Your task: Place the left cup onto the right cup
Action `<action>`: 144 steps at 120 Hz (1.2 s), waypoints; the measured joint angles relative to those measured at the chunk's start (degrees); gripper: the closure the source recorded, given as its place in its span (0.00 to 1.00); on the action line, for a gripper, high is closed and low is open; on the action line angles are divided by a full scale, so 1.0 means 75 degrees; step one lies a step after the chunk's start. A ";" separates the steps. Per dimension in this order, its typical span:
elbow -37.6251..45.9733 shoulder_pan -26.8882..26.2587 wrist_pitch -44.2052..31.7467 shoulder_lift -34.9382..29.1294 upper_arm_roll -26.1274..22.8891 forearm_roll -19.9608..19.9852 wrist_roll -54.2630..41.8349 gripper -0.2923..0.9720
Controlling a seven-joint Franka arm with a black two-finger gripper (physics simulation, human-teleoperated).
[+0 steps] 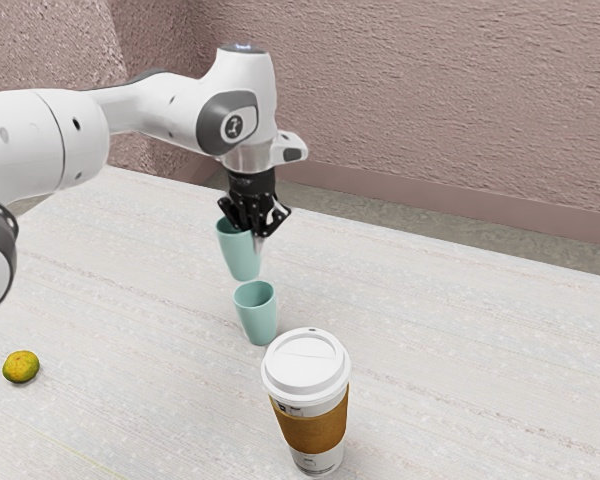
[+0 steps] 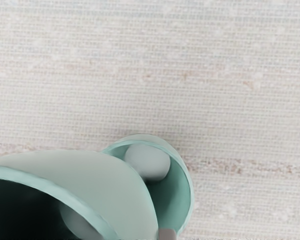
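Black two-finger pincer (image 1: 252,224) clamps the rim of a pale teal plastic cup (image 1: 238,252), hanging tilted just above the matching teal cup (image 1: 256,312) standing upright on the counter (image 1: 460,330), seemingly aligned for stacking.

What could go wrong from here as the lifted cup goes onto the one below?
The gripper pinches the held cup by its rim and it hangs tilted, so it could land crooked on the standing cup. In the wrist view the two look offset; lowering now might strike the rim and tip it toward the coffee cup.
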State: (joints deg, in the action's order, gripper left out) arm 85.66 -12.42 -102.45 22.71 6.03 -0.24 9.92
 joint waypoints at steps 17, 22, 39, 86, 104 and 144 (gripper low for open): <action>0.0178 -0.0050 -0.0036 -0.0048 -0.0002 -0.0033 0.0158 0.85; 0.0284 -0.0085 -0.0063 -0.0103 -0.0002 -0.0038 0.0199 0.85; 0.0510 -0.0204 -0.0151 -0.0226 -0.0010 -0.0045 0.0334 0.85; 0.0674 -0.0253 -0.0525 -0.0147 -0.0012 -0.0048 0.0653 0.85; 0.0685 -0.0253 -0.0673 -0.0073 -0.0012 -0.0048 0.0738 0.85; 0.0912 -0.0228 -0.0929 -0.0013 -0.0012 -0.0041 0.0870 0.85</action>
State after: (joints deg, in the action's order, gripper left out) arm 92.49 -14.12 -109.42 22.61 5.95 -0.54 16.45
